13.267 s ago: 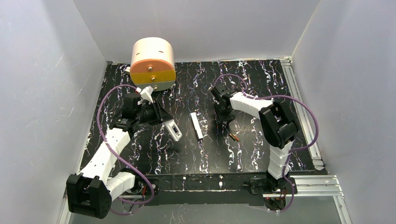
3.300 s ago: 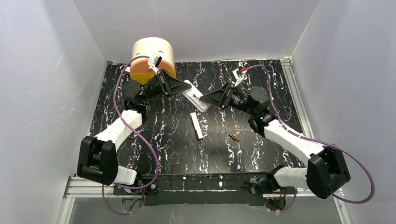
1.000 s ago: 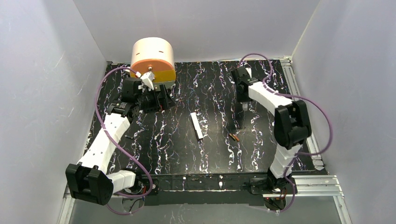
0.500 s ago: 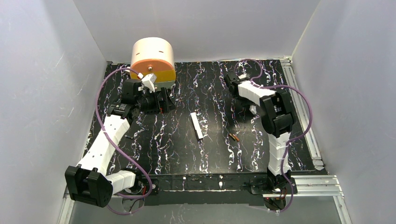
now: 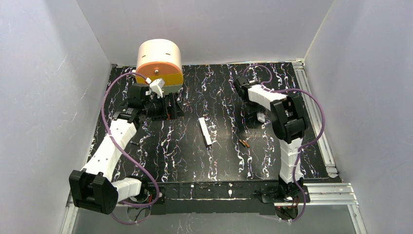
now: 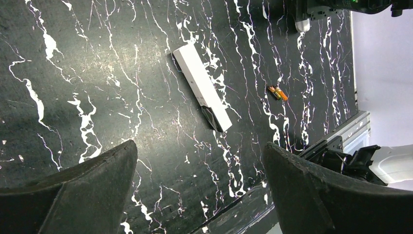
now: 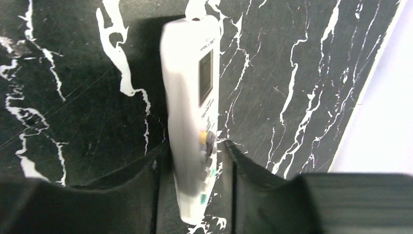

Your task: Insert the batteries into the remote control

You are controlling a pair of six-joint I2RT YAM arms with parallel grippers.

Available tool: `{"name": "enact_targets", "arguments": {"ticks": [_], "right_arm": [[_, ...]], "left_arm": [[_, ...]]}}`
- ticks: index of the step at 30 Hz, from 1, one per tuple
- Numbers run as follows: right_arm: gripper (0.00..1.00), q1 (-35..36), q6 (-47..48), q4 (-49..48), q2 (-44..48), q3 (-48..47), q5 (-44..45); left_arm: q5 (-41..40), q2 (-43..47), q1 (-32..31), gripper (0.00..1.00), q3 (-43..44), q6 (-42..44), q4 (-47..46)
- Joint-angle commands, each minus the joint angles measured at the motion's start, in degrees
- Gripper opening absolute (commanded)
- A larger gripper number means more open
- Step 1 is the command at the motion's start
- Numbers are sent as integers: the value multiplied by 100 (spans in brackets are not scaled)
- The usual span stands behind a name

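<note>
The white remote control (image 7: 192,122) stands on its long edge on the black marbled table, display and buttons facing right, blurred. My right gripper (image 7: 196,146) straddles its lower end, open: the left finger touches it and a thin gap shows at the right finger. In the top view the right gripper (image 5: 257,113) points down at the back right, with a bit of the remote control (image 5: 261,117) showing. The batteries (image 5: 243,143), two copper-orange cylinders, lie together nearer the front and also show as the batteries (image 6: 278,92). My left gripper (image 5: 168,108) hangs wide open and empty.
A long plain white bar (image 5: 205,131) lies mid-table, seen from the left wrist as the bar (image 6: 202,87). A peach and orange drum (image 5: 159,66) stands at the back left. Aluminium rails (image 5: 316,122) run along the table's right edge. White walls enclose the table.
The right arm has swung in and lowered the remote control onto the table. Its jaws have widened around it. The left arm has barely moved.
</note>
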State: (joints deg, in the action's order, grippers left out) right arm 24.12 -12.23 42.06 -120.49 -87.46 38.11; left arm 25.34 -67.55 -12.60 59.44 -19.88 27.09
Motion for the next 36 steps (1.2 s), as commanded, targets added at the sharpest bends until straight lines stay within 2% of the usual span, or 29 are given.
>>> {"name": "enact_targets", "arguments": {"ticks": [1,3,9,13,17,23,27,36], "right_arm": [[55,13,-66,-83,262,65,-590],[60,8,-67,-170,446,84,-855],[63,-29,-265,-307,1094,131,-1445],[64,55,-330,-936,1787,761,-2699],[69,610,-564,-1713,2439,1455,-3226],[77,1751,-1071,-2646,2780,2079,-3325],[78,2416,-1161,-2587,2416,1962,-2927],[71,2975,-1378,-2518,1766,1818,-2779]], "left_arm": [[122,-33,3,98,74,94,86],[97,-91,3,98,100,69,90],[-24,-265,-10,98,23,-207,69],[-326,-231,-92,99,-145,-456,-5],[-1000,74,-93,98,-295,-673,-181],[-1822,496,-89,98,-376,-853,-268],[-1975,555,-93,98,-376,-886,-134],[-1852,662,-88,98,-534,-869,-159]]}}
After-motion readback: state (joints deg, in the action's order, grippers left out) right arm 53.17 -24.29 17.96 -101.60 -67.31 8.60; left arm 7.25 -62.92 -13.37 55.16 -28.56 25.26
